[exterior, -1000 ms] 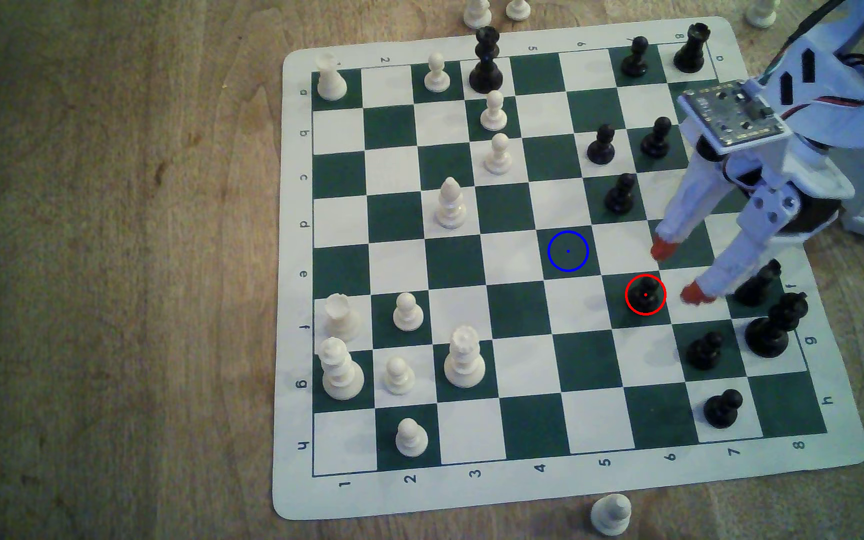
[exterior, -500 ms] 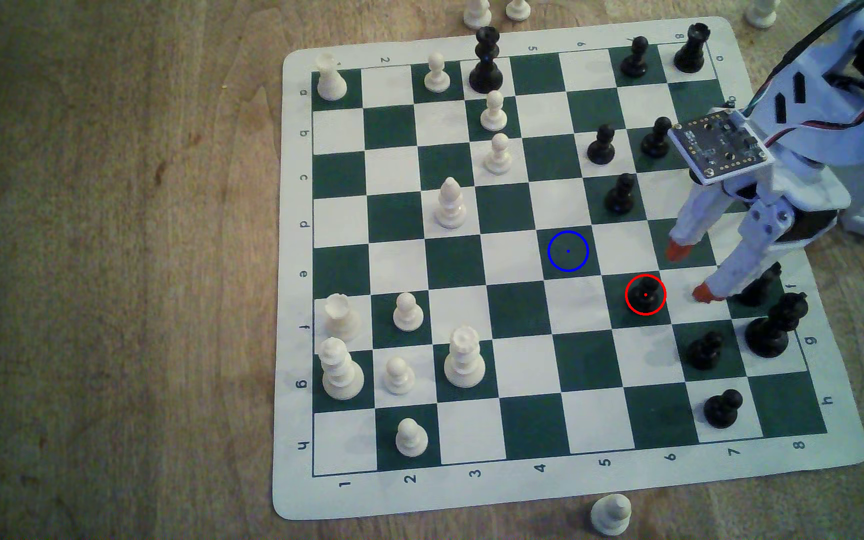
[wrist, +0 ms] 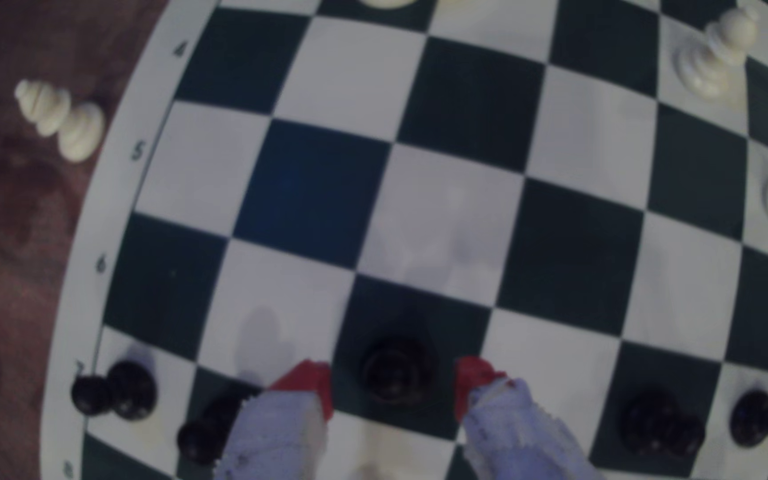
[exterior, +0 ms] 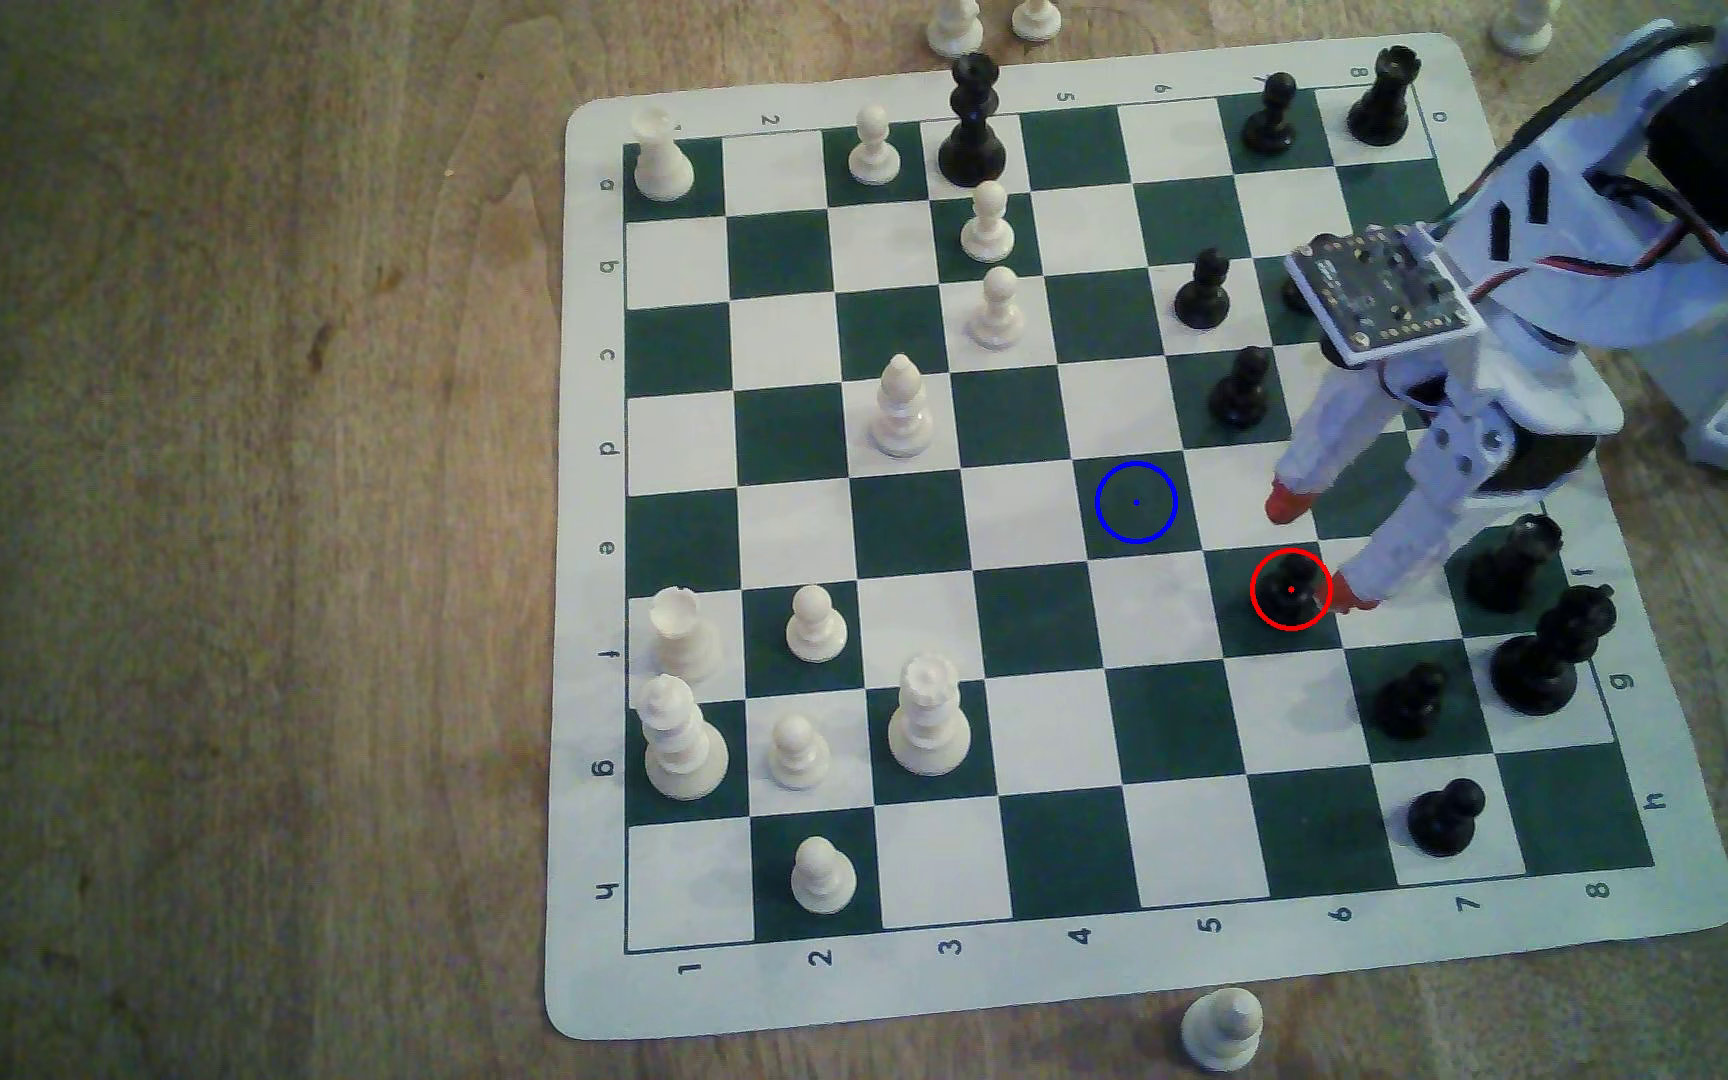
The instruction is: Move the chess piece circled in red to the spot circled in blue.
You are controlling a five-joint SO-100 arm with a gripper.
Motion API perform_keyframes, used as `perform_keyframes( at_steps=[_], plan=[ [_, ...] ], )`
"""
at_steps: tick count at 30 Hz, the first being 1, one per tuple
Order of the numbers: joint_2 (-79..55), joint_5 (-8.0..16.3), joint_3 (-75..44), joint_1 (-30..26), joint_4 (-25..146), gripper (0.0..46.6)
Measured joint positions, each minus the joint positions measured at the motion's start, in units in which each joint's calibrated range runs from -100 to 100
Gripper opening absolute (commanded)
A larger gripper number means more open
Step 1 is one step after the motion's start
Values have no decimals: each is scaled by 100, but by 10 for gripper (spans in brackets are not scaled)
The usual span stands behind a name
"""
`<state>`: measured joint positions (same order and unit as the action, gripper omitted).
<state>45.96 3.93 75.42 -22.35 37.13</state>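
Right of centre in the exterior view, your gripper (exterior: 1319, 550) stands open astride the black pawn (exterior: 1291, 589); one red fingertip (exterior: 1353, 600) hides its edge. Blue-ringed square (exterior: 1136, 503) lies upper-left, bare.

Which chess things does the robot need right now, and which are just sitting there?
Needed:
the black pawn in the red ring
the blue-ringed green square
the open gripper, one red tip on each side of that pawn

Just sitting:
the other black pawns
the white pieces
the white pawn off the board
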Motion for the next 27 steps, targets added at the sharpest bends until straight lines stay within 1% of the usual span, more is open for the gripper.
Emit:
perform_keyframes(
  at_steps=[8,24,27],
  plan=[
    [-159,0,181,0,-16,145],
    [-628,0,181,-44,-637,132],
    [-670,0,181,-44,-637,110]
  ],
)
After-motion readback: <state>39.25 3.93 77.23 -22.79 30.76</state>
